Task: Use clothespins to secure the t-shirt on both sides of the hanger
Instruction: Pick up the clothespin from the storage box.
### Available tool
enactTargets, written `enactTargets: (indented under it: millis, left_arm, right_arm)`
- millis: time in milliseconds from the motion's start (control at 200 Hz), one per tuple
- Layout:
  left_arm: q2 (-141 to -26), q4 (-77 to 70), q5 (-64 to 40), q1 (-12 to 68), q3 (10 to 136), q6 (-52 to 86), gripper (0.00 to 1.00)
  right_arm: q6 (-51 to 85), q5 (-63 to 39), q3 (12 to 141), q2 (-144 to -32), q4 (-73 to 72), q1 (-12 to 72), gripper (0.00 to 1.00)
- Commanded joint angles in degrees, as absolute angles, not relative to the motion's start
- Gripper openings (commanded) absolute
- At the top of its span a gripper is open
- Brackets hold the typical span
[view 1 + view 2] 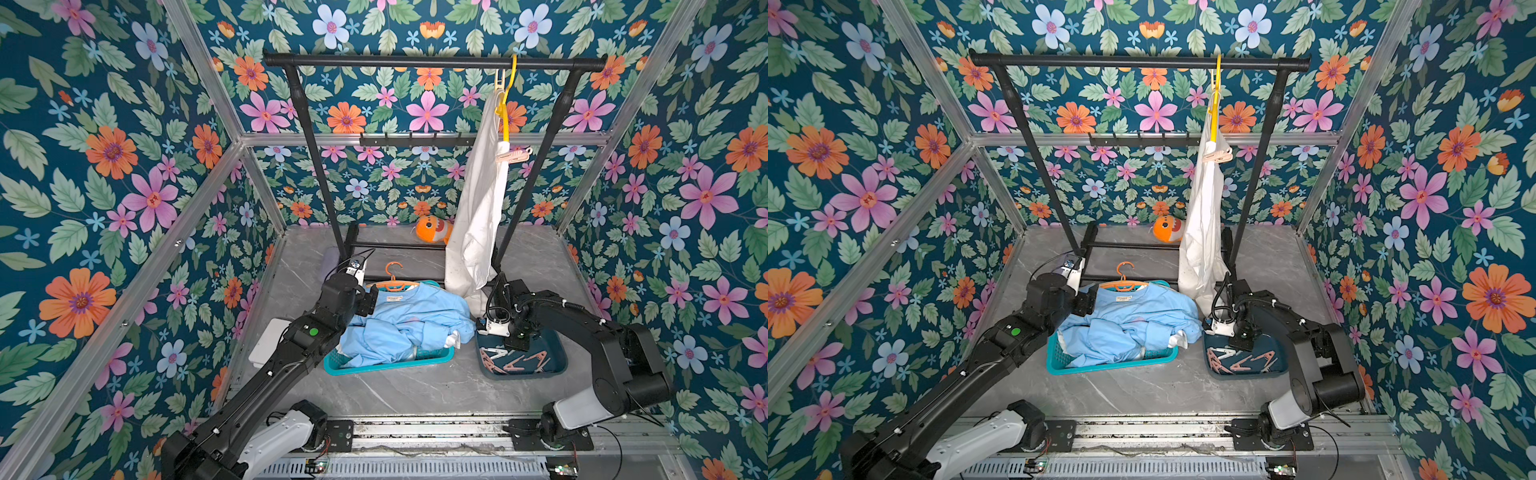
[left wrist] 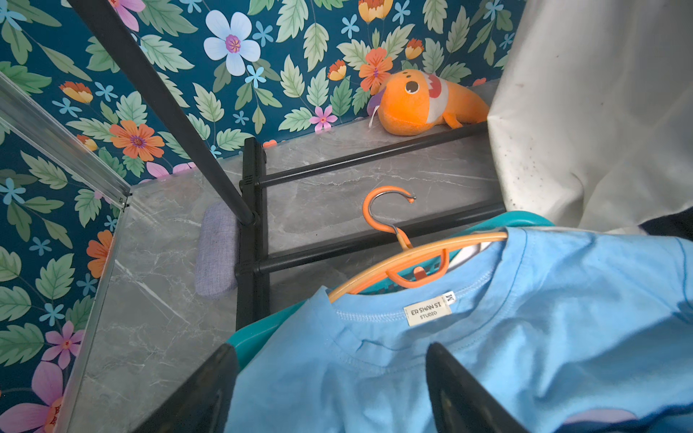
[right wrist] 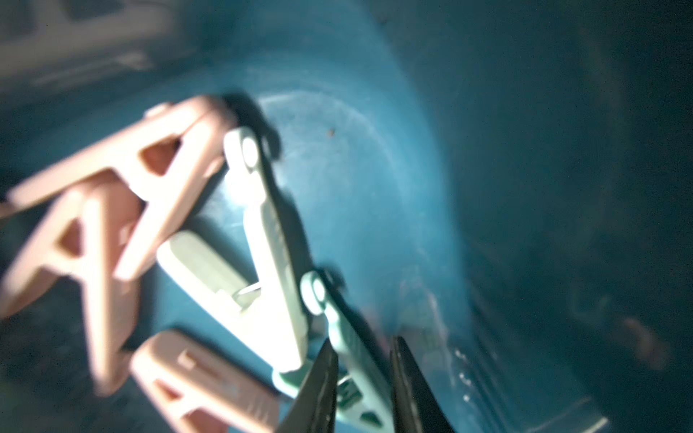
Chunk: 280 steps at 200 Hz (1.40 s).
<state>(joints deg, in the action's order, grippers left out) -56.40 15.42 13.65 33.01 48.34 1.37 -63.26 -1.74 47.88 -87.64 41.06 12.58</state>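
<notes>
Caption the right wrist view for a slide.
Right gripper straddling a pale green clothespin inside the dark teal bin, pink clothespins lying alongside.

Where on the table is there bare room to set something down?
Widest bare strip: table between the basket, the bin and the front rail. Smaller patch: back-right corner, past the rack leg. Crowded: basket heaped with the t-shirt, bin holding clothespins and the right tool, white cloth hanging down behind both.

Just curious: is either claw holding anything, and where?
Right gripper straddles a pale green clothespin below its rounded tip; firm grip unclear. Left gripper holds nothing.
</notes>
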Motion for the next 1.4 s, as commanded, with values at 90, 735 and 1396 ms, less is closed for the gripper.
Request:
enactTargets:
  millis: [90,735,1396]
  left_arm:
    - [-56.25,14.26,13.38,33.03,48.24,1.67,0.81]
    - [-55.46,14.48,12.75,33.05,48.95,2.35,0.81]
    - [-51.70,8.71,2.93,33.03,49.18,1.23,0.80]
  right_arm:
    - [-63.95,1.47,46.67,-88.09,40.68,12.66,0.24]
    - [-61.58,4.99,42.47,-82.96,37.53,13.60,0.10]
    - [-39.56,-0.61,46.27,-56.03,34.79,13.62,0.03]
